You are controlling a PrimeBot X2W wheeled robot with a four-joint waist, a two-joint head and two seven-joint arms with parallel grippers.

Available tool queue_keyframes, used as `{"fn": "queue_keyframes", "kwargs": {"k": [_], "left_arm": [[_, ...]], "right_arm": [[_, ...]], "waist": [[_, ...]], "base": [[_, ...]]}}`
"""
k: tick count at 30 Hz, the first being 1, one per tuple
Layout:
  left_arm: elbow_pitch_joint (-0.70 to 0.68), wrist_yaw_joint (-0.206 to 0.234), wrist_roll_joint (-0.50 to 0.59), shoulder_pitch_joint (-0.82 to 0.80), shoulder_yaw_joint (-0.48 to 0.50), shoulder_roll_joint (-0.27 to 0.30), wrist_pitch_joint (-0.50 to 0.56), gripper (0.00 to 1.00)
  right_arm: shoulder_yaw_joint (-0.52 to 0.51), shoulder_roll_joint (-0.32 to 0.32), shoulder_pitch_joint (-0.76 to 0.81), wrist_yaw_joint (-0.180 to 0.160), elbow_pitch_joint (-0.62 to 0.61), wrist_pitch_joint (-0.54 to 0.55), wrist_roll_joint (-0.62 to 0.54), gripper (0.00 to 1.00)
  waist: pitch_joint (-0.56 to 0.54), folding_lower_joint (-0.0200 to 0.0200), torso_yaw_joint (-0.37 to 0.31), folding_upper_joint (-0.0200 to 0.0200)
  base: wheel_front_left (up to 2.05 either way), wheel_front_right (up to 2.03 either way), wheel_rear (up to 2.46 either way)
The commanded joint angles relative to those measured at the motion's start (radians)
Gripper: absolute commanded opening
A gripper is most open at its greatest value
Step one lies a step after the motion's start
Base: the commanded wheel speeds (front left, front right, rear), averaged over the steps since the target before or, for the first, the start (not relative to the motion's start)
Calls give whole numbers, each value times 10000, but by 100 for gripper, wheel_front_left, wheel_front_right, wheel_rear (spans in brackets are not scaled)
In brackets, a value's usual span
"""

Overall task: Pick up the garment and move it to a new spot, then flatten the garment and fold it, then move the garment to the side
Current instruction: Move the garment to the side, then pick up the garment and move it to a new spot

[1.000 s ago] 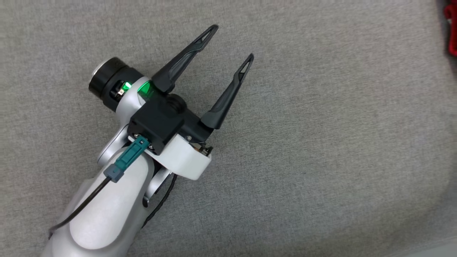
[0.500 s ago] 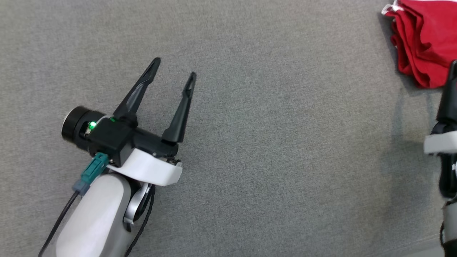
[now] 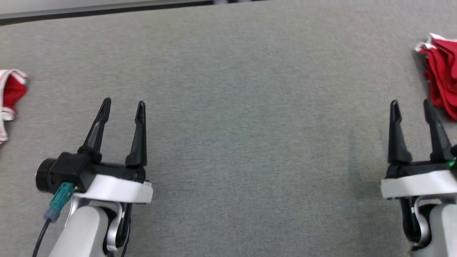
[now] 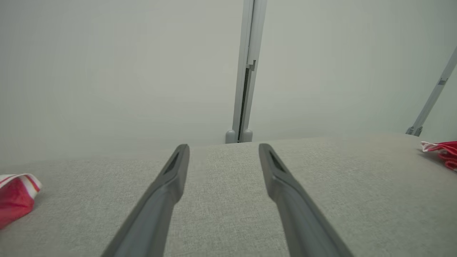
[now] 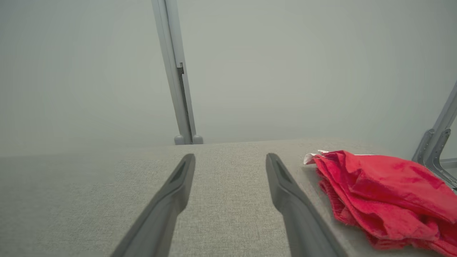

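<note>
Presently over the grey tabletop (image 3: 250,125): left gripper (image 3: 123,103) at lower left, fingers spread apart, holding nothing; right gripper (image 3: 410,103) at lower right, fingers likewise released and empty. Just beside the right gripper's outer finger, the red garment (image 3: 441,82), crumpled in a heap with a white edge, lying at the tabletop's right end. Well apart at the far left edge, a second red-and-white cloth (image 3: 12,91). Between the two grippers, open grey fabric. Behind the tabletop, a pale wall (image 4: 107,71) with an upright grey post (image 4: 246,71) and a slanted grey strut (image 4: 432,96) at the right
</note>
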Motion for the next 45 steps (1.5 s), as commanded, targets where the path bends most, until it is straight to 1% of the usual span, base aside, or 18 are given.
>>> {"fn": "queue_keyframes", "kwargs": {"k": [1,6,10,17,28,34,45], "left_arm": [[45,113,-51,250,106,51,-62,100],[168,265,-155,841,313,141,-128,100],[271,291,-197,1264,363,243,-151,100],[340,350,-298,1979,338,435,-6,100],[123,556,-378,3064,73,479,425,100],[-97,692,-385,3311,30,562,602,100],[-338,788,-333,3384,-121,592,787,100]], "right_arm": [[67,35,300,-21,-212,170,-1,100],[374,92,915,-21,-732,601,6,100],[418,109,1398,-21,-1006,844,51,100],[438,118,2204,-21,-1342,1225,53,100],[305,178,3496,-21,-1679,1695,97,100],[372,195,3775,-20,-1937,1845,35,100],[375,220,3816,-20,-2074,1877,9,100]], "waist": [[-500,0,543,0],[-1046,0,1000,0],[-1493,0,1196,0],[-2281,0,1211,0],[-3595,0,1036,0],[-3765,0,942,0],[-3814,0,931,0]], "base": [[0,0,0],[0,0,0],[0,0,0],[0,0,0],[0,0,0],[0,0,0],[0,0,0]]}}
